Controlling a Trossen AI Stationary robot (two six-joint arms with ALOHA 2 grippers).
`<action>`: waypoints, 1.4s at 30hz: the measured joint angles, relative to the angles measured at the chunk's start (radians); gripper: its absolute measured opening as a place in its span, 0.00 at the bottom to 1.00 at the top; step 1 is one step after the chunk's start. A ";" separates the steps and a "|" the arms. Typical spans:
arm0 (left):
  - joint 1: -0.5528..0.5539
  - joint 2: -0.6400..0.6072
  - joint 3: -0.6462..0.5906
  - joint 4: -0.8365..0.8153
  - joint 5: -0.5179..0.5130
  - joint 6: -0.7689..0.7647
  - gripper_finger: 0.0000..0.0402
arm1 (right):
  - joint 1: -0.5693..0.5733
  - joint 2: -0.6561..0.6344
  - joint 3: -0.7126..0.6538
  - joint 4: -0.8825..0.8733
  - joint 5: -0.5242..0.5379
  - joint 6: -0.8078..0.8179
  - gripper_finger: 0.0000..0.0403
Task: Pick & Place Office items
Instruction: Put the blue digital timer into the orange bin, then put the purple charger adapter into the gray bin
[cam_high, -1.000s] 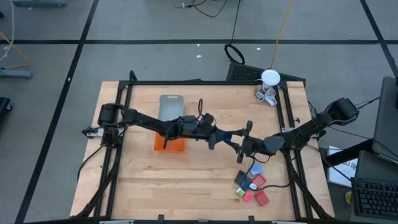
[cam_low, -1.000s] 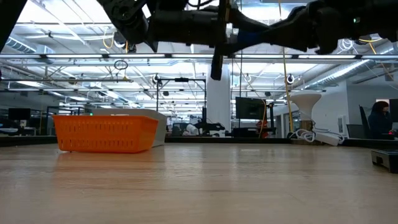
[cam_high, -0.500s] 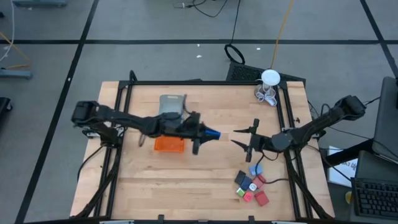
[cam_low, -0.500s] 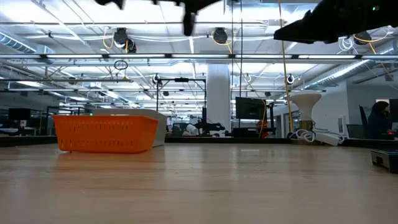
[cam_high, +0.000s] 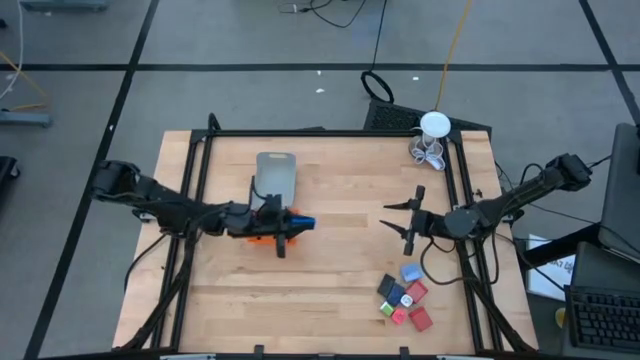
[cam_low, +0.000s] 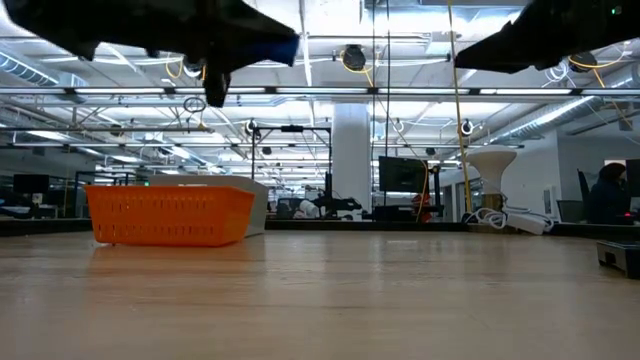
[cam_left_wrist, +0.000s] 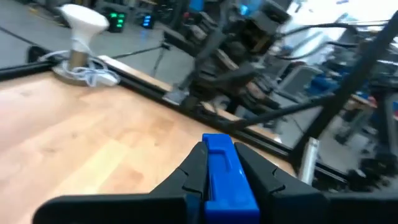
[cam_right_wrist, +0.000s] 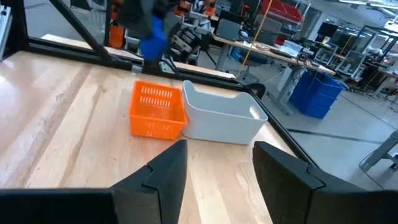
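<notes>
My left gripper (cam_high: 293, 223) hovers high over the right end of the orange tray (cam_high: 259, 238), shut on a blue block (cam_high: 304, 222). The same block (cam_left_wrist: 219, 163) shows in the left wrist view and, as the blue block (cam_low: 268, 47), in the low view. My right gripper (cam_high: 401, 219) is open in the air right of the table's centre, above nothing. The other office items (cam_high: 404, 296), blue, red, black, green, pink and white, lie in a heap on the table near the right rail. My left gripper pinches the blue block between its two fingers (cam_left_wrist: 194, 169), one on each long side (cam_left_wrist: 227, 163). The fingers lie roughly level and point toward the table's right. The block's end sticks out past the fingertips. It is lifted clear, well above the table and the tray.
A grey tray (cam_high: 275, 173) stands against the orange tray's far side. A white round thing with wire loops (cam_high: 432, 140) sits at the far right corner. Black frame rails (cam_high: 458, 180) run along the table's edges. Bare wood lies between the trays and the heap.
My left gripper, still shut on the blue block, has drawn away from the right gripper at the table's centre and travelled toward the left edge, ending over the orange tray. My right gripper has pulled back a little toward the right edge.
</notes>
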 joint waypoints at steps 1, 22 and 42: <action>-0.009 -0.009 -0.021 0.003 0.000 0.002 0.12 | 0.000 0.000 0.000 -0.002 0.000 0.000 0.42; -0.063 -0.025 -0.292 -0.001 -0.216 -0.186 0.15 | 0.000 0.001 0.000 -0.027 0.000 0.004 0.42; -0.046 -0.024 -0.295 -0.094 -0.205 -0.309 0.26 | 0.000 0.001 0.001 -0.031 0.000 0.004 0.42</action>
